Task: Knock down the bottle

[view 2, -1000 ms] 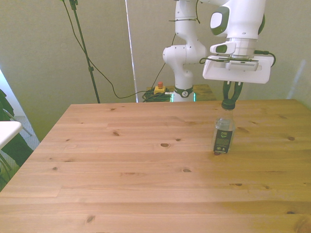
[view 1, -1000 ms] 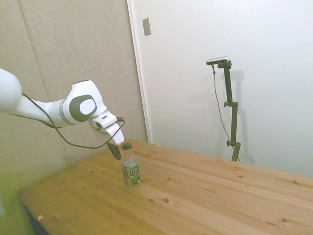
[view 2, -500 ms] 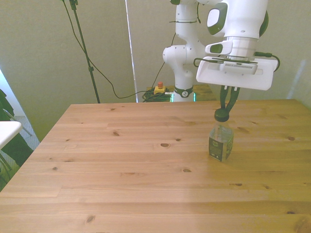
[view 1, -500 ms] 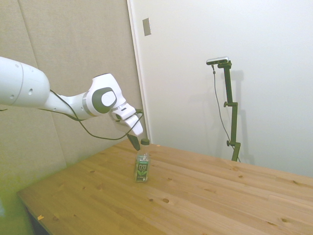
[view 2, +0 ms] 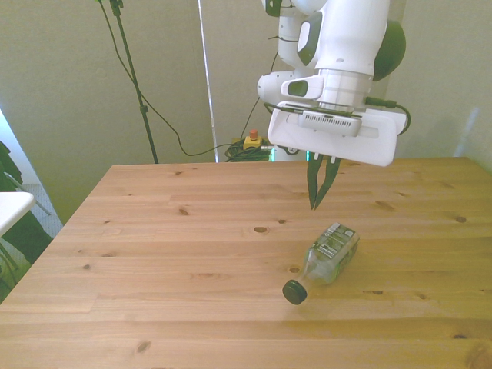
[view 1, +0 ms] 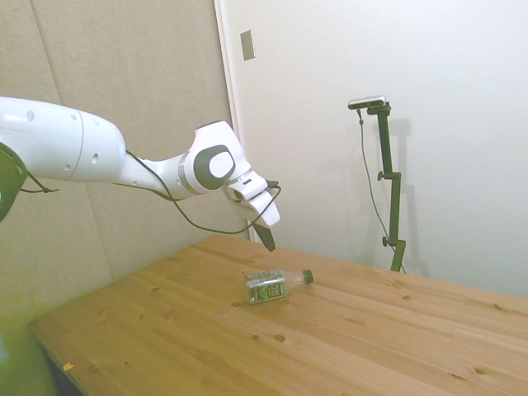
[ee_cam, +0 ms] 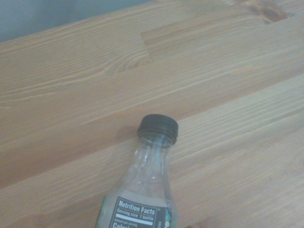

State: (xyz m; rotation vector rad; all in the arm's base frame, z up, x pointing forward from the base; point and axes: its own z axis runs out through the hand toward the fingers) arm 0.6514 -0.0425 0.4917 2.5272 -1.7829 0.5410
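Now the bottle (view 2: 329, 255) is lying on its side on the wooden table (view 2: 177, 254), so the task is looking done to me. In the front view its dark green cap (view 2: 294, 292) is pointing toward about 7 o'clock and its base toward about 1 o'clock. The label is facing up and to the side, which fits a bottle that is resting on one of its flat sides. I am judging that it is lying like this because a push near the top is tipping such a light and narrow thing easily; the cap end is pointing away from the robot.

The gripper (view 2: 318, 203) is hanging above the table, at about 12 o'clock from the bottle in the front view, and it is not touching it. Its two fingers are coming together at the tips, holding nothing. Closed fingers are making one stiff point, good for pushing.

Some things are staying unclear. The wrist view is cutting off the lower half of the bottle (ee_cam: 142, 190), so only the cap, the neck and a piece of the label are showing. Whether the bottle is moving or resting, I cannot tell from these pictures
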